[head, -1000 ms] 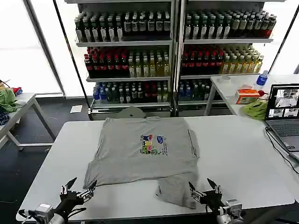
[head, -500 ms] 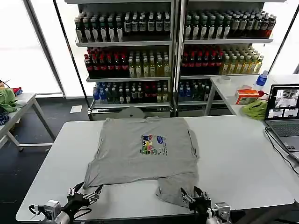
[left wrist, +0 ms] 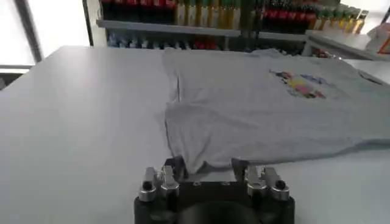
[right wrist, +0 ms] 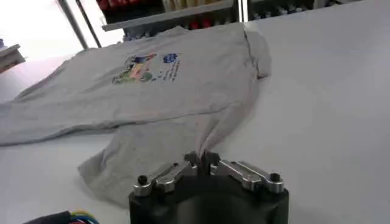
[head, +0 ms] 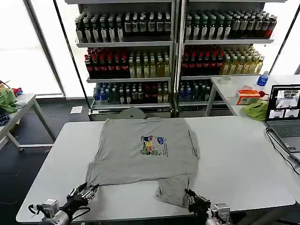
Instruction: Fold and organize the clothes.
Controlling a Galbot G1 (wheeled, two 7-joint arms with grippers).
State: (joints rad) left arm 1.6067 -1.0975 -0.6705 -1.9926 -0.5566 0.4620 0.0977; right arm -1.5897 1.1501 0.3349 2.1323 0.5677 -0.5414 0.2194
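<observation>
Risk sits mainly at the near hem of the light grey short-sleeved cotton shirt [head: 147, 152], which lies spread flat on the white rectangular table [head: 243, 159], chest print up, collar toward the drinks shelves [head: 171, 51]. One bottom corner is bunched and trails toward the table's near edge, so the hem is not a straight line.

At that trailing corner the right gripper [head: 197, 205] has its fingers drawn together; in the right wrist view [right wrist: 204, 163] a ridge of grey fabric rises into the closed tips, so it appears to have a thin pinch of cloth. The hold looks shallow, and a lift could let the fabric slip out.

Beside the other bottom corner, the left gripper [head: 84, 193] reaches the shirt's edge. In the left wrist view [left wrist: 207, 173] its fingers stand apart with the corner lying between them, not yet clamped. If they close on only the top layer, or miss the edge, that side will stay on the table while the other rises, and the fold will skew.

Because the two corners lie at uneven depths, an even forward pull would probably leave a crooked crease. Dragging could also wrinkle the printed chest panel [head: 154, 146].
</observation>
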